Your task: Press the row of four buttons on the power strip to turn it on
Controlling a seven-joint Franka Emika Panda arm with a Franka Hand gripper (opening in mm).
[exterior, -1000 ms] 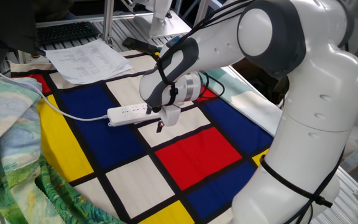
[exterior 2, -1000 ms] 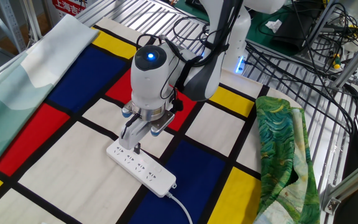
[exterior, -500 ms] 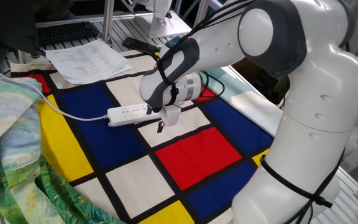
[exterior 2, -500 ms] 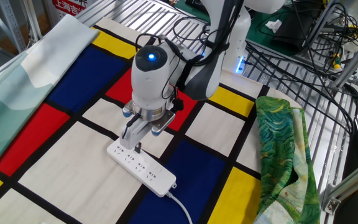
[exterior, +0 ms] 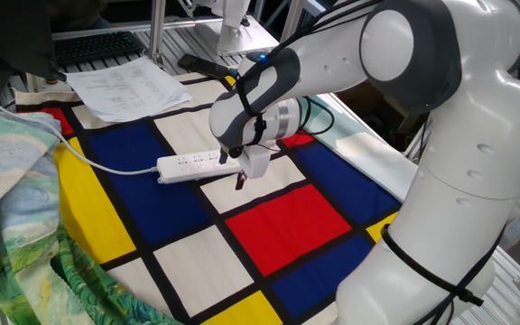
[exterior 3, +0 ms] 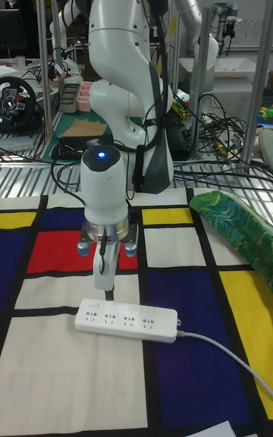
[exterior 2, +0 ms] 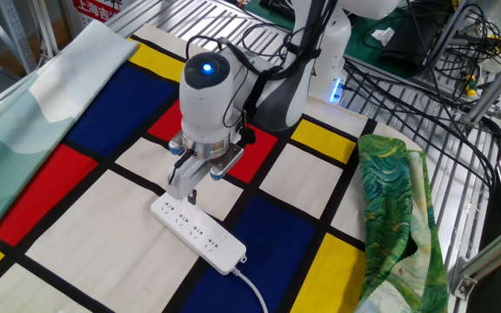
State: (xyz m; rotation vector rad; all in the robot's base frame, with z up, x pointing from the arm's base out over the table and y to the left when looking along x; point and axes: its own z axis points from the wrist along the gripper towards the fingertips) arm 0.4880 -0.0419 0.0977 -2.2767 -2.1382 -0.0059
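Black fingertips (exterior 2: 191,199) of the gripper (exterior 2: 191,196) point down over the power strip (exterior 2: 200,233) near the end far from its cable (exterior 2: 251,292). No view shows a gap or a contact between them, so the state of the jaws cannot be told. Compared with half a second ago, the tips stand higher in the other fixed view: they were then down at the strip's top face and are now just above it, apart from the plastic. In one fixed view the wrist has also shifted slightly toward the right of the frame. The strip has not moved. It lies at lower centre of the other fixed view, diagonal across a white panel of the checked cloth (exterior 2: 85,104), with the cable leaving toward the bottom edge. In the tall fixed view the row of four buttons (exterior 3: 121,306) runs along the strip's upper edge, and the gripper hangs over its left part. Judgement: the lift reads as a release after a press on a switch at that end, or a retreat before repositioning. The switches are too small to show whether any is on. At least part of the row probably remains to be pressed, working along toward the cable end. A green fabric (exterior 2: 398,209) lies well apart at the right.
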